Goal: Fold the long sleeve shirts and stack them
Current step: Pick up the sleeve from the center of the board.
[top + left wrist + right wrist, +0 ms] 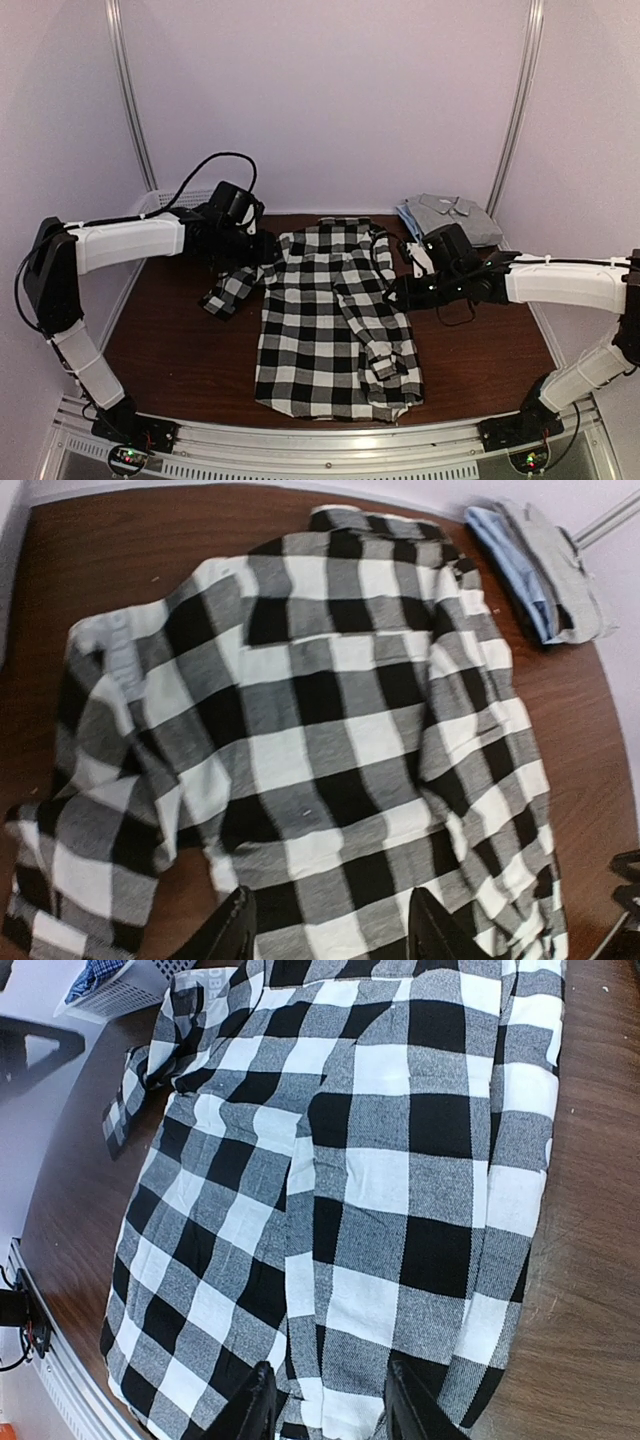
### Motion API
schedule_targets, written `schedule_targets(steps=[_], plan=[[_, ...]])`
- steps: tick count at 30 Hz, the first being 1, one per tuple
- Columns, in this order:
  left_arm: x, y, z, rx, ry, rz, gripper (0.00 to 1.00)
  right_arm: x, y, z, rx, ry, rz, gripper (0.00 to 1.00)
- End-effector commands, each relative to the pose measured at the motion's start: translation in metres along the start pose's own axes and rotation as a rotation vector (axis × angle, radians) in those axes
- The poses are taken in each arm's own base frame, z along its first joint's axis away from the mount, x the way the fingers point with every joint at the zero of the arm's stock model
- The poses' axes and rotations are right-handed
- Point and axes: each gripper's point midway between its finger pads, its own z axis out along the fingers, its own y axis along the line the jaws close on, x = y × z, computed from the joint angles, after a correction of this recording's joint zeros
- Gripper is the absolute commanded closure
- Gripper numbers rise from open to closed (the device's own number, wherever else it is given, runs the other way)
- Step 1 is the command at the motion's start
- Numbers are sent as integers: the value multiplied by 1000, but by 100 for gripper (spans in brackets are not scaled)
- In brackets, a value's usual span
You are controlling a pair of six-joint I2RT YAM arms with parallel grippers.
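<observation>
Flanking near-to-far checked shirt (pixel 335 320), left pincer (pixel 330 892) and right pincer (pixel 327 1360) both spread, empty; left nearest unfolded sleeve (pixel 230 290) splayed leftward.

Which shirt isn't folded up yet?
The black-and-white checked shirt, spread open in the middle of the table. The grey shirt and blue shirt already lie folded in a pile at the far right corner.

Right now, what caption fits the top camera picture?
A checked shirt lies on the brown table, folded shirts stacked behind.
</observation>
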Motion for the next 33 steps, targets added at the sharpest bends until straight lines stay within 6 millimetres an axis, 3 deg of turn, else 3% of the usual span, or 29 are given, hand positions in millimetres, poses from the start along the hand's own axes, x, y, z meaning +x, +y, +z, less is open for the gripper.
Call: schedule_targets(steps=[1,5,10,28,30,33], plan=[[32,68,-26,-298,11,22,46,-15,3,-5,22,-28,-18,61],[62,99,-32,-410,64,35,45,-22,9,-2,10,-31,-24,61],[87,120,-22,-475,139,64,42,-23,10,1,6,-26,-25,61],[124,158,20,-494,291,67,40,-11,5,1,4,-8,-12,61],[125,158,23,-483,296,71,42,-10,6,1,0,-8,-11,61],[127,160,26,-479,306,72,54,-8,5,1,-3,-5,-7,61]])
